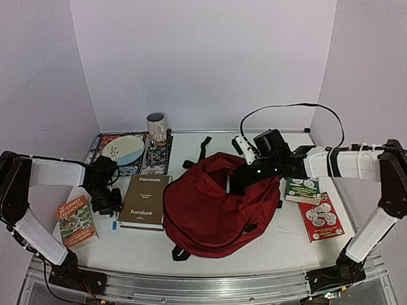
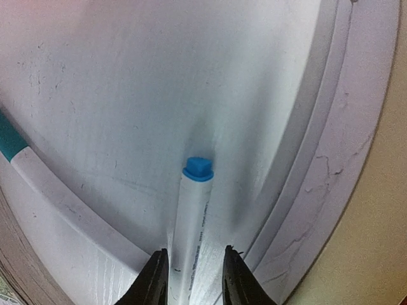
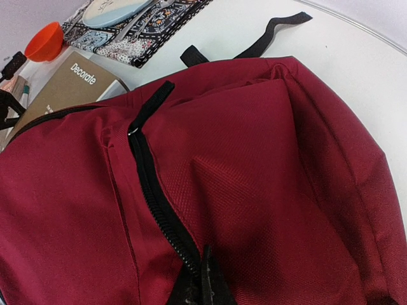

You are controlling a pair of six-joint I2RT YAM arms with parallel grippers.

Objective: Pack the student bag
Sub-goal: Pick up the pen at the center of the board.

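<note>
The student bag [image 1: 212, 206], dark red with a black zip [image 3: 149, 184], lies in the middle of the table. My right gripper [image 1: 241, 180] rests on the bag's upper right part. In the right wrist view the right gripper [image 3: 205, 279] is shut on the bag's fabric beside the zip. My left gripper [image 1: 110, 202] is down on the table left of the brown book. A white marker with a blue cap [image 2: 191, 216] lies flat between its fingers. The left gripper [image 2: 194, 267] is narrowly open, with a small gap showing on the marker's right side.
A brown book titled Decorate Furniture [image 1: 145, 201] lies left of the bag; its page edge [image 2: 331, 190] runs close beside the marker. A second marker [image 2: 51, 184] lies to the left. Other books [image 1: 77, 222] [image 1: 302, 189] [image 1: 321, 217], a patterned mat with a plate [image 1: 123, 150] and a mug [image 1: 156, 127] surround them.
</note>
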